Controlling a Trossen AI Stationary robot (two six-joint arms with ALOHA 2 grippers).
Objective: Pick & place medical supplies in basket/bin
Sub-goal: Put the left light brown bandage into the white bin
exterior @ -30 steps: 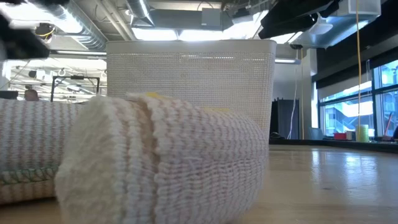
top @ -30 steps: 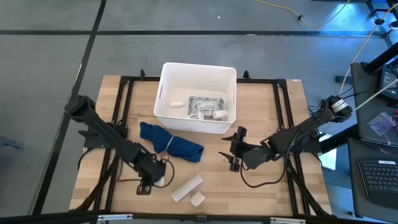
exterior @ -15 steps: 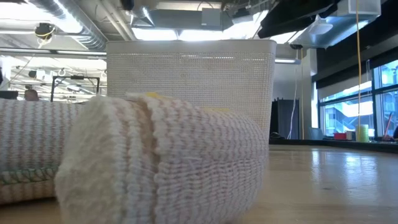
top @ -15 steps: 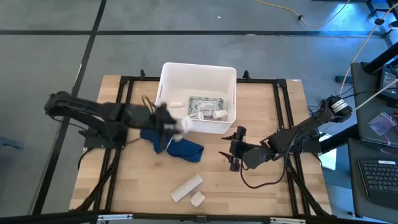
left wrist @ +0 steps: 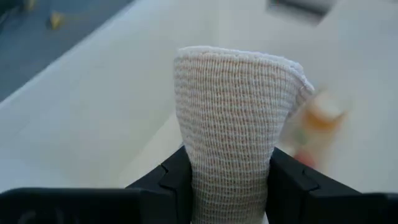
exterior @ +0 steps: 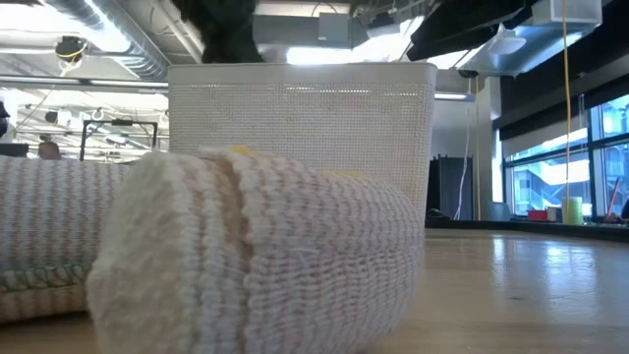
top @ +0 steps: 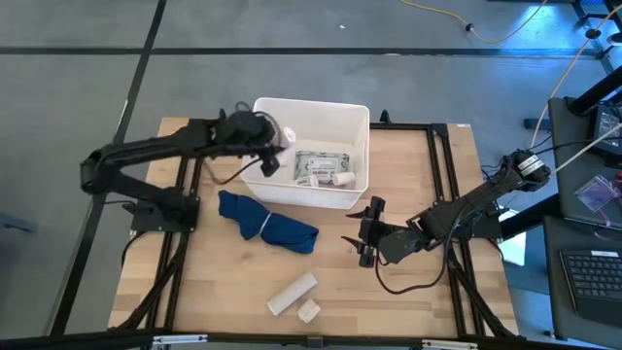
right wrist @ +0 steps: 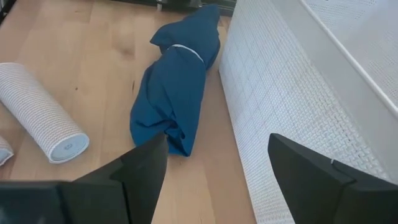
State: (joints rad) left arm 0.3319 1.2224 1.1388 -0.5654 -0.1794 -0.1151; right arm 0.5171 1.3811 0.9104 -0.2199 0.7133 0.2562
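My left gripper [top: 276,138] hangs over the left far part of the white bin [top: 260,175], shut on a beige bandage roll [left wrist: 231,124]. Inside the bin lie a grey dotted packet [top: 321,163], small white vials [top: 276,162] and an orange-capped vial [left wrist: 320,115]. A longer bandage roll [top: 292,292] and a small block [top: 309,311] lie on the table near its front edge; they fill the low view [exterior: 256,256]. My right gripper [top: 367,233] stands open near the bin's right near corner, with nothing between its fingers [right wrist: 146,171]. My left gripper pinches the bandage roll by its two sides [left wrist: 205,177] between the two fingers. The roll's free end [left wrist: 239,59] sticks out past the fingertips. The fingers slant down from the table's left, and the roll is lifted clear above the bin's inside.
A dark blue cloth [top: 267,222] lies bunched just in front of the bin, also in the right wrist view [right wrist: 177,93]. Black frame rails [top: 190,194] run along the table's sides. Bare wood lies between the cloth and the loose rolls.
My left gripper has risen from the table's near left part with the bandage roll, swung toward the far edge and the bin, and turned as it went. It now holds the roll above the bin's left side. The roll has gone from table height to lifted clear.
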